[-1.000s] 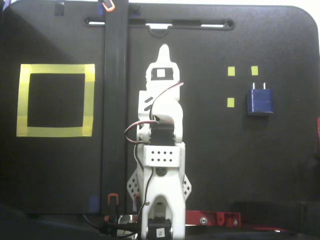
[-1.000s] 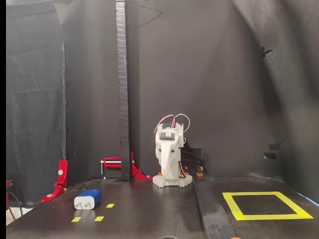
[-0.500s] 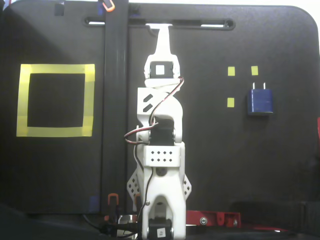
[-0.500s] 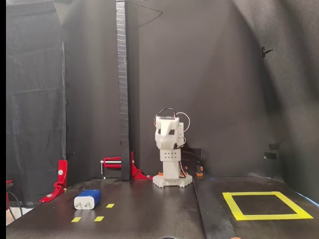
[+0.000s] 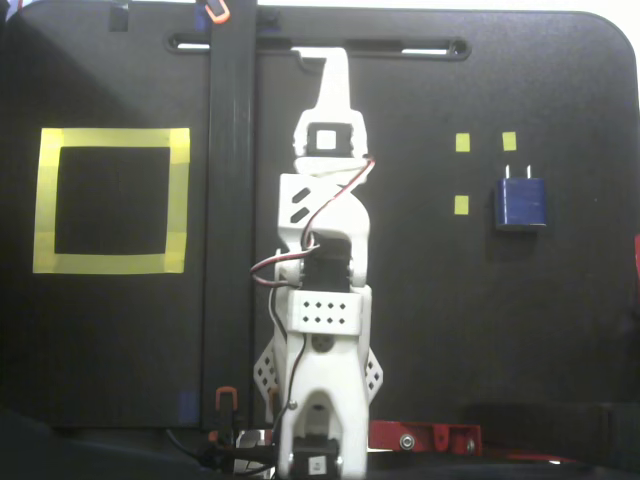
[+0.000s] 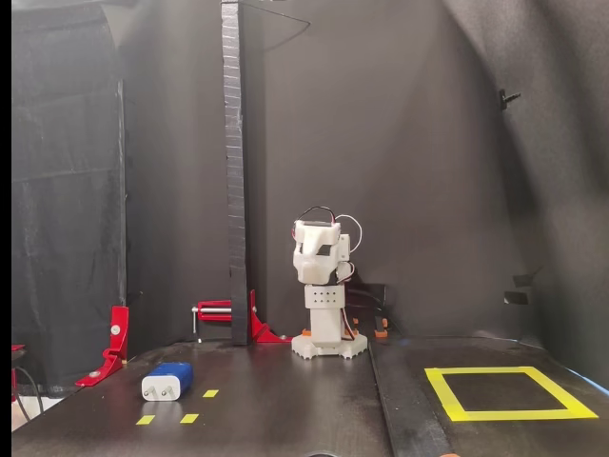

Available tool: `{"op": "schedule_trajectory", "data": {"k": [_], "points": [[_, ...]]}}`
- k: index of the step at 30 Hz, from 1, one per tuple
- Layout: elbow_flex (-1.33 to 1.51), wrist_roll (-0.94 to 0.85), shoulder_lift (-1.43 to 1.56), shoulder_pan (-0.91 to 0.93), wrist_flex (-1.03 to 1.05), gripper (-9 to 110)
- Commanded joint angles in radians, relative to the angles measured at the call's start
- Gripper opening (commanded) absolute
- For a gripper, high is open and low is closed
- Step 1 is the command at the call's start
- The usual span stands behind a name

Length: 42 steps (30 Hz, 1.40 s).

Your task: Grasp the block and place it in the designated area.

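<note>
2 prongs on block (image 5: 521, 202), gripper (image 5: 334, 62) aperture unclear, designated area (image 5: 178, 200) apart

Block (image 5: 520, 203) right of arm (image 5: 322, 300), designated area (image 5: 111, 200) left.

A small robot test rig; black cloth (image 6: 428, 143) backs a black tabletop (image 5: 500, 330). Red clamps (image 6: 224, 314) and yellow tape marks (image 5: 462, 142) sit beside the arm's base (image 6: 328, 345).

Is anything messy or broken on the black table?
Nothing stands out. The block lies flat beside three small yellow tape marks, the yellow square is unbroken and has nothing inside, and the arm's gripper is nowhere near either.
</note>
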Motion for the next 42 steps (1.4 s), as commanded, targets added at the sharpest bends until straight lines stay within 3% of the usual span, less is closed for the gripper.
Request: {"op": "schedule_trajectory", "data": {"k": [1, 29, 42], "points": [[0.006, -0.005, 0.005, 0.063, 0.005, 0], [0.006, -0.006, -0.009, 0.719, 0.069, 0], [0.006, -0.044, 0.005, 0.764, 0.123, 0]]}}
